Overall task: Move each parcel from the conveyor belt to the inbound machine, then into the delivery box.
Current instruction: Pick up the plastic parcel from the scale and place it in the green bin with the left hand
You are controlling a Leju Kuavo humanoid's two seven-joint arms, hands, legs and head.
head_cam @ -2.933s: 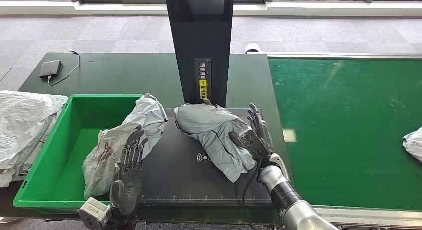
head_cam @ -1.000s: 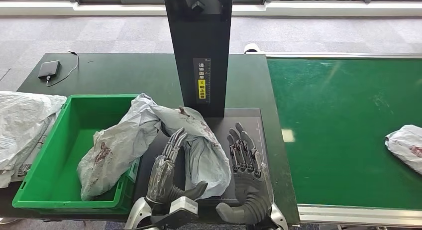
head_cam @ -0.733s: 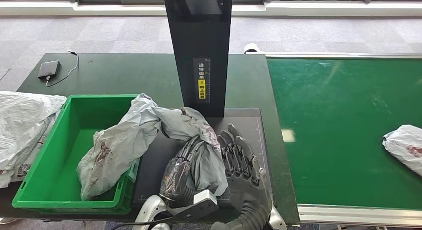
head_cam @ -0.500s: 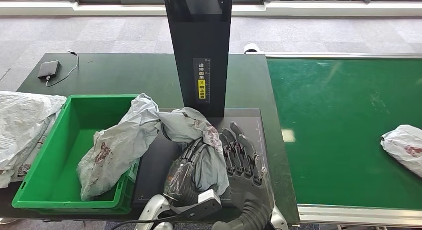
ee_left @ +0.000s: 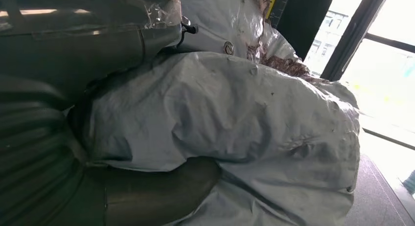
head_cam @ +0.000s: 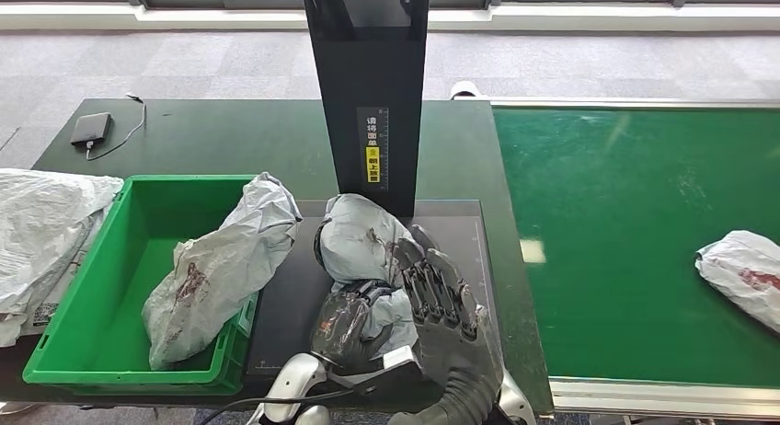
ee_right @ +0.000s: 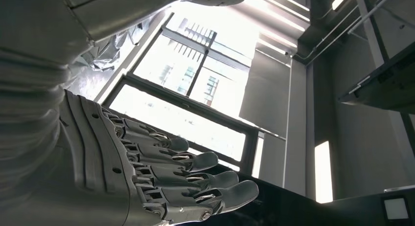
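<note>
A crumpled grey parcel [head_cam: 363, 241] lies on the black scan plate [head_cam: 290, 305] of the inbound machine, in front of its dark column [head_cam: 368, 85]. My left hand [head_cam: 345, 324] grips the parcel's near end; in the left wrist view the thumb [ee_left: 156, 196] curls under the parcel [ee_left: 235, 128]. Beside the parcel on its right, my right hand [head_cam: 441, 301] has its fingers [ee_right: 195, 179] stretched out and holds nothing. A second grey parcel [head_cam: 221, 269] hangs over the right wall of the green delivery box [head_cam: 101, 287]. Another parcel [head_cam: 743, 273] lies on the green conveyor belt [head_cam: 625, 223] at the far right.
A white plastic sack [head_cam: 41, 232] lies left of the green box. A small black device with a cable [head_cam: 92, 128] sits at the dark table's far left corner. The belt's metal frame [head_cam: 662, 393] runs along its near edge.
My left hand moved from the box side onto the scan plate and closed on the grey parcel, bunching it up. My right hand drew back. The belt parcel drifted left.
</note>
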